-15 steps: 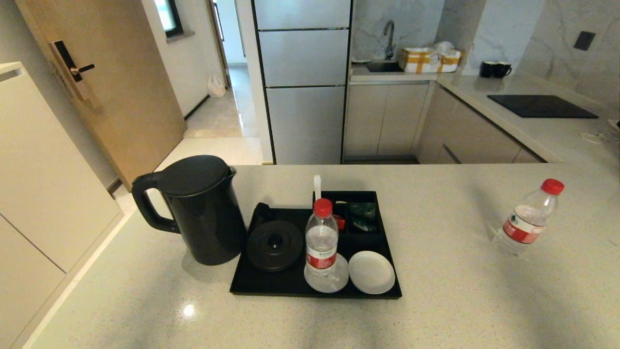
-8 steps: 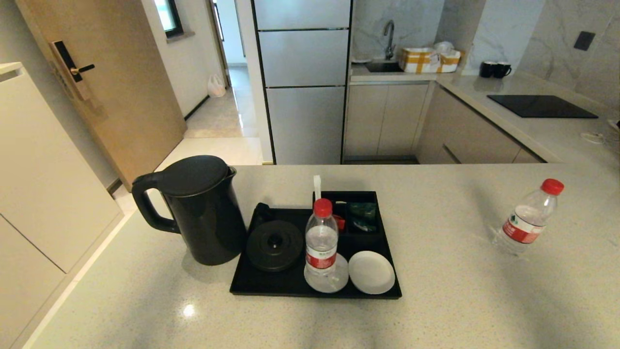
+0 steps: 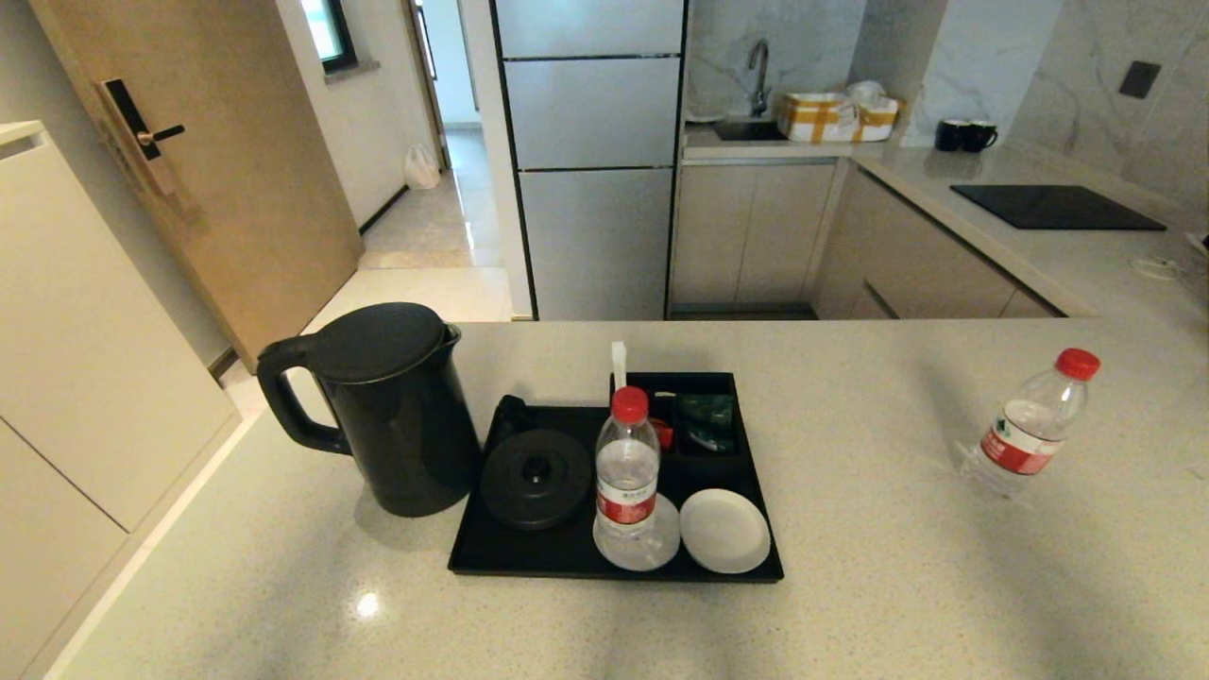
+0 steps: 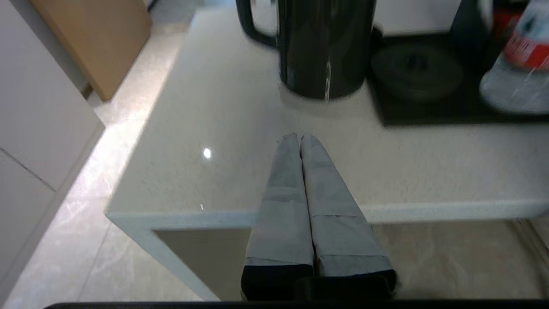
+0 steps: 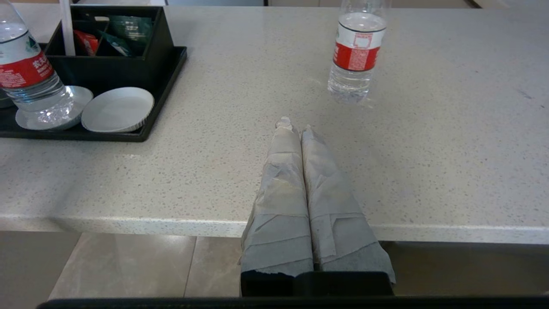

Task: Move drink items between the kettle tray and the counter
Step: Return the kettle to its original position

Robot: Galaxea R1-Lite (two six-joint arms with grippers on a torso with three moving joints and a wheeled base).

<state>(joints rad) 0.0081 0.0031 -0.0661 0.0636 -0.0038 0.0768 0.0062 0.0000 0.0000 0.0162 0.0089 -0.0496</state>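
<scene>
Both grippers sit low at the near edge of the counter (image 3: 850,586), out of the head view. Left gripper (image 4: 299,138): fingers pressed together, holding nothing, pointed at the black electric kettle (image 3: 383,406). Right gripper (image 5: 295,125): fingers together too, empty, aimed toward the water bottle on the counter (image 3: 1030,425).

Layout as you have it:
- Kettle stands on the counter, touching or just beside the left edge of the kettle tray (image 3: 529,562), loop handle turned away from the tray.
- Round kettle base (image 3: 536,477) on the tray is bare.
- Water bottle on the tray (image 3: 626,472) stands on a white saucer (image 3: 661,548); a second white saucer (image 3: 725,531) beside it is free.
- Sachet compartments (image 3: 704,420) at the tray's back hold packets.

Judgement: nothing is gripped yet, so you are at the reach stage. Open the fingers before you close in, not at the object. For the kettle, come at the handle from its outer side, lift straight, and keep it upright; the tray bottle stands just beside the base and could be tipped by a wide swing. For the counter bottle, grip at the label, below the red cap (image 3: 1078,363), and set it down square on the free saucer.
</scene>
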